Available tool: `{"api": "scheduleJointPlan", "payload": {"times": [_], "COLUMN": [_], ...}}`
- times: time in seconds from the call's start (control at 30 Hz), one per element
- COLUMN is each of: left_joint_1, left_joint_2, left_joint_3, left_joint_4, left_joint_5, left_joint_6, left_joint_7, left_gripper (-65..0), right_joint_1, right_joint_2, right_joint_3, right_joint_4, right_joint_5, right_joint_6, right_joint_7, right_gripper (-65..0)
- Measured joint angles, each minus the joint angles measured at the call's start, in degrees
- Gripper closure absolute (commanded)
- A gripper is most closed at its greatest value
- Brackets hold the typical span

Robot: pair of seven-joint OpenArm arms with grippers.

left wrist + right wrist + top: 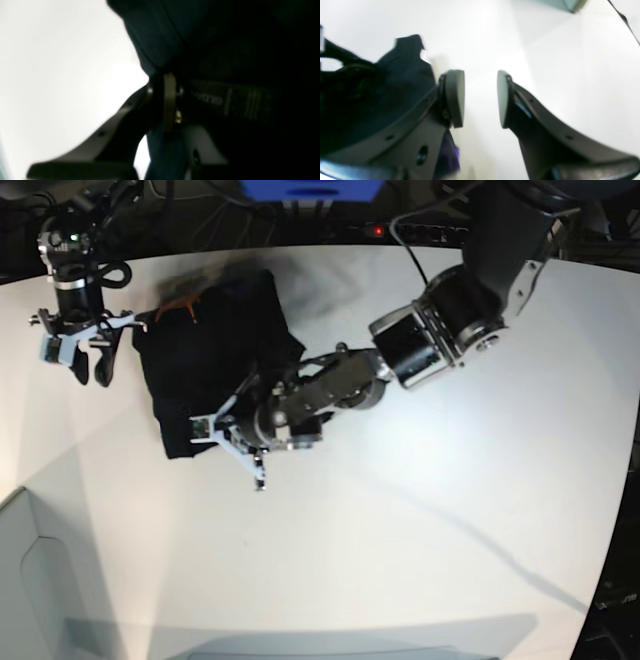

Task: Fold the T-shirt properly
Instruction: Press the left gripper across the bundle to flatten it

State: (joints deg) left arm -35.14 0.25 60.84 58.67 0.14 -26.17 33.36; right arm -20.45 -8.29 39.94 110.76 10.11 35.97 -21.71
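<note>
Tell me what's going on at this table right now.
A two-armed robot is folding a black T-shirt on a white table. The shirt lies bunched into a rough rectangle near the far left of the base view. The left gripper is shut on the shirt's near edge, with dark cloth pinched between its fingers. The right gripper hangs open beside the shirt's other side, holding nothing.

A white table [420, 520] with a smooth, bare-looking top carries everything here, its far edge curving along the dark background. The black T-shirt [205, 355] lies directly on it toward the far left part, bunched into a rough, partly folded block, with a small orange bit showing at its far edge. Soft shadows fall across the table's near side.
</note>
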Motion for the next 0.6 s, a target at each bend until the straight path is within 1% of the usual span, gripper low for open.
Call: {"api": "scheduleJointPlan", "payload": {"times": [0.1,0.13,0.3,0.37,0.4,0.43,0.5,0.53,0.6], "left_joint_1": [-1.9,-2.4,-3.4,-3.9,-4.2,-4.6,-5.3,-5.6,-5.7], "left_joint_2": [4.5,5.3,6.0,6.1,6.0,5.9,5.9,5.9,5.8], "left_joint_3": [0.1,0.1,0.1,0.1,0.1,0.1,0.1,0.1,0.0], "left_joint_4": [-6.2,-7.3,-8.6,-7.6,-7.1,-6.8,-6.4,-6.2,-6.1], "left_joint_5": [1.5,1.6,1.5,1.6,1.6,1.6,1.9,2.0,2.0], "left_joint_6": [-0.2,-0.2,-0.3,-0.5,-0.7,-0.9,-0.9,-0.9,-0.8], "left_joint_7": [-1.1,-1.1,-1.8,0.1,0.6,0.7,0.8,1.8,2.4], "left_gripper": [-0.6,-0.6,-0.6,-1.8,-3.9,-7.7,-18.9,-24.8,-34.7], "right_joint_1": [-0.9,-1.2,-2.1,-2.1,-2.1,-2.1,-2.1,-2.1,-2.1], "right_joint_2": [-0.1,-0.1,-0.2,-0.6,-1.0,-1.1,-1.1,-1.1,-1.1], "right_joint_3": [1.2,1.2,0.9,0.9,0.9,0.8,0.8,0.8,0.8], "right_joint_4": [0.0,0.0,0.0,0.0,0.0,0.0,0.0,0.0,0.0], "right_joint_5": [0.2,0.2,0.3,0.2,0.2,0.2,0.2,0.2,0.2], "right_joint_6": [0.0,-0.1,0.0,0.0,0.0,0.0,0.0,0.0,0.0], "right_joint_7": [0.2,0.2,0.1,0.2,0.1,0.1,0.2,0.2,0.1], "right_gripper": [-22.4,-22.3,-22.4,-22.4,-22.4,-22.5,-22.5,-22.5,-22.5]}}
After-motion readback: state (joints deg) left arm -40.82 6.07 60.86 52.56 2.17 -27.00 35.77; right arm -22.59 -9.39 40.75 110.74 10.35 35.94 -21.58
